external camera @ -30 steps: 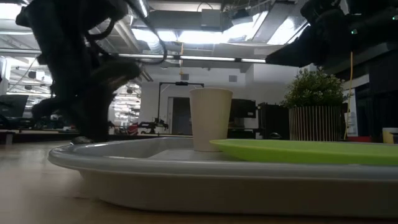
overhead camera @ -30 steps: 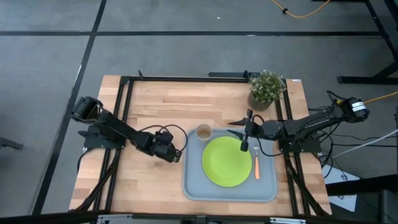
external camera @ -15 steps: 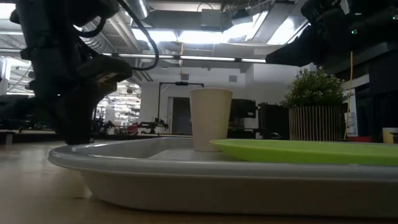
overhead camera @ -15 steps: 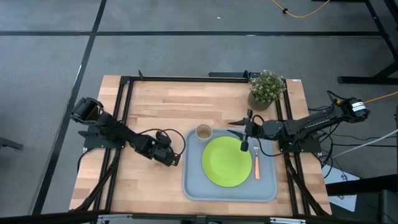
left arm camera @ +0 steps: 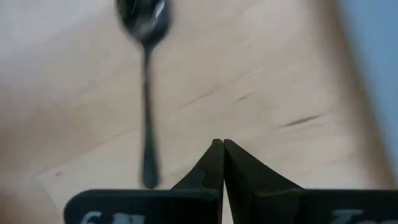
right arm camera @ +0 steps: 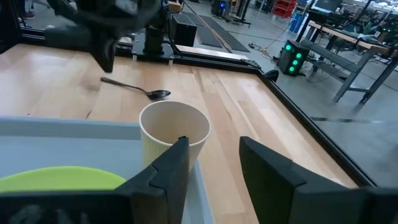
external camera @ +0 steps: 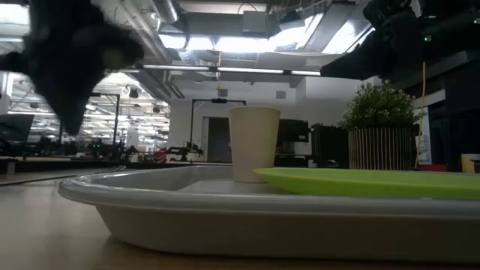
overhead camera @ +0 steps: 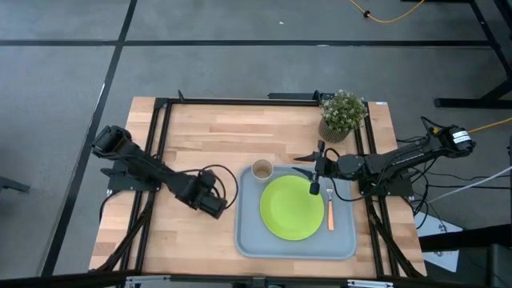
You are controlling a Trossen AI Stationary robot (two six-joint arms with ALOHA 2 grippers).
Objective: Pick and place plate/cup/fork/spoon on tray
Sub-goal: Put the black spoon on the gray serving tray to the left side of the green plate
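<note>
Overhead, the tray (overhead camera: 296, 239) sat at the table's (overhead camera: 192, 128) five o'clock, long side running left to right. The plate (overhead camera: 291, 207) lay in the middle of it, and the cup (overhead camera: 262, 169) stood upright in the tray's eleven-o'clock corner, just off the plate's rim. The fork (overhead camera: 330, 210) lay at the plate's three o'clock, on the tray floor, orange handle toward six and tines toward twelve. The spoon (left arm camera: 146, 93) lay flat on the bare wood outside the tray; the right wrist view placed it (right arm camera: 134, 88) on the tabletop beyond the cup (right arm camera: 174, 134).

The left gripper (overhead camera: 214, 207) hung at the tray's nine o'clock, just outside the rim, its fingers (left arm camera: 239, 171) pressed together with nothing between them; the spoon lay just ahead of the tips, not touched. The right gripper (overhead camera: 318, 175) hovered over the tray at the plate's one o'clock, its fingers (right arm camera: 171, 168) partly open and empty, the cup in front of them. A potted plant (overhead camera: 342, 113) stood at the table's one o'clock corner, well clear of the tray.
</note>
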